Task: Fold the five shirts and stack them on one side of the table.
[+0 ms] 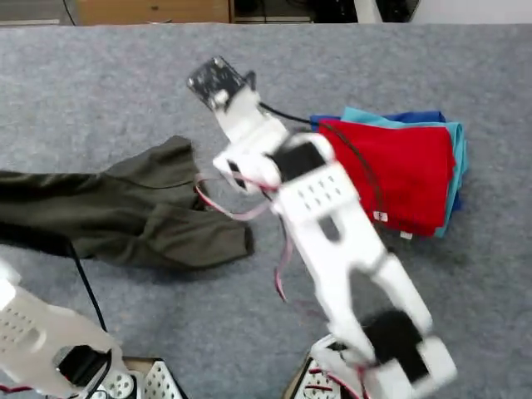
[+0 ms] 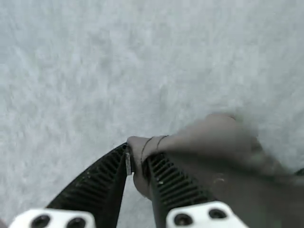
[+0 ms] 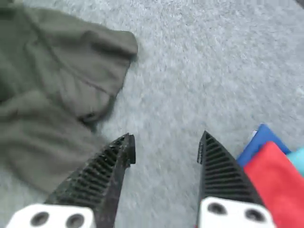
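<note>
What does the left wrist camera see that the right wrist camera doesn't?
Left wrist view: the left tool pinched shut on a bunched edge of the olive shirt, seen very close.
Right wrist view: the right tool open above the grey table cover, holding nothing. Beside it is a corner of the folded red shirt, lying on a teal shirt and a blue shirt. More of the olive shirt is in sight here, lying crumpled.
Both: the olive shirt and the grey table cover.
</note>
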You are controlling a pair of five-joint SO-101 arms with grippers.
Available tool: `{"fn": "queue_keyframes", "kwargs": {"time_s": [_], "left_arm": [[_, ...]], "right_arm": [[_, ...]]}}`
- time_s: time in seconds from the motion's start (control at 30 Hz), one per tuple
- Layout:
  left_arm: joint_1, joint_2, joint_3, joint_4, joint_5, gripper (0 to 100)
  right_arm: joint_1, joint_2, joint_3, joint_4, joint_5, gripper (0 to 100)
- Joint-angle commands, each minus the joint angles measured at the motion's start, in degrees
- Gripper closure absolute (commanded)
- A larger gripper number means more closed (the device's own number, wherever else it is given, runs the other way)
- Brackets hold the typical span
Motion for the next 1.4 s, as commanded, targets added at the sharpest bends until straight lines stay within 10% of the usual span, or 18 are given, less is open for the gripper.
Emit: {"fn": "queue_keyframes", "kwargs": {"time_s": [0.0,0.57,0.83,1.0,1.1,1.37], "left_arm": [[-2.29,-2.95,7.65,0.62,-4.04,98],[5.19,-2.95,33.85,0.44,-10.81,98],[4.92,-2.95,33.93,0.09,-10.90,98],[4.75,-2.95,33.93,-1.76,-10.90,98],[4.75,-2.95,33.93,-1.76,-10.99,98],[6.77,-5.58,43.08,0.53,-31.47,98]], "right_arm": [[-2.33,14.11,-16.57,1.85,-2.11,75.8],[-7.87,81.89,-93.76,8.88,-13.27,73.5],[-7.78,86.55,-98.77,11.34,-16.26,75.0],[-7.25,84.35,-96.84,16.09,-15.74,99.7],[-5.58,83.91,-97.10,19.78,-15.30,97.9],[-1.71,79.52,-103.52,38.95,-3.69,99.6]]}}
